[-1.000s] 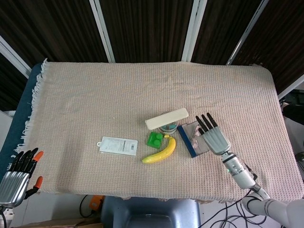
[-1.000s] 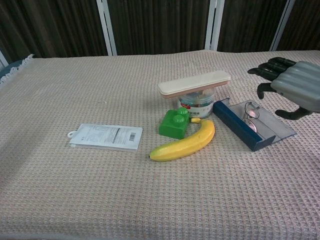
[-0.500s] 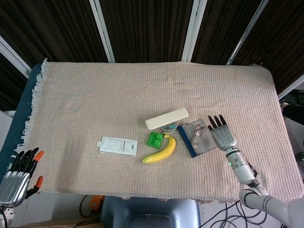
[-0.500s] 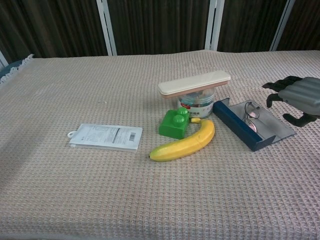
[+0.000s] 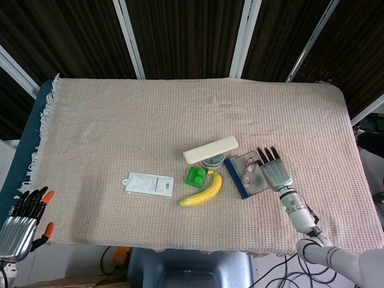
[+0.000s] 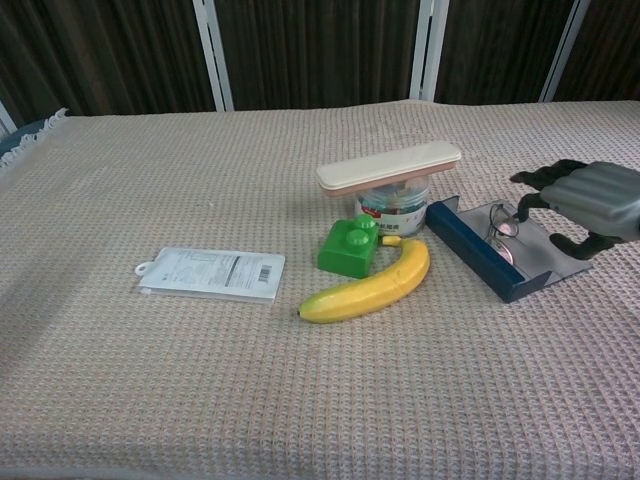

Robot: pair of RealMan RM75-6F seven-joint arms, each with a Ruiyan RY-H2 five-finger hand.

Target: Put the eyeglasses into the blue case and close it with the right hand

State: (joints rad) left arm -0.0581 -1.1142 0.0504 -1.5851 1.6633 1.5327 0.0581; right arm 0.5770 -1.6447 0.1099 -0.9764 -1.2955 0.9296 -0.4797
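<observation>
The blue case [image 5: 236,179] [image 6: 468,244] lies open right of the table's middle, its grey inside facing up. The eyeglasses [image 5: 247,168] [image 6: 503,226] rest inside it. My right hand [image 5: 275,171] [image 6: 590,203] hovers at the case's right edge, holding nothing. Its fingers are spread and bent down, with the fingertips [image 6: 524,203] just above the lenses; I cannot tell whether they touch. My left hand [image 5: 21,224] hangs off the table's front left corner with its fingers apart and nothing in them. It shows only in the head view.
Left of the case stand a can [image 6: 392,207] with a long cream case [image 5: 210,149] [image 6: 390,166] lying on top, a green block [image 5: 194,176] [image 6: 349,246] and a banana [image 5: 204,191] [image 6: 372,286]. A white packet [image 5: 149,184] [image 6: 212,272] lies further left.
My right hand drew off to the right of the case, then came back left and lower over its right edge. The case, the glasses and the left hand have not moved.
</observation>
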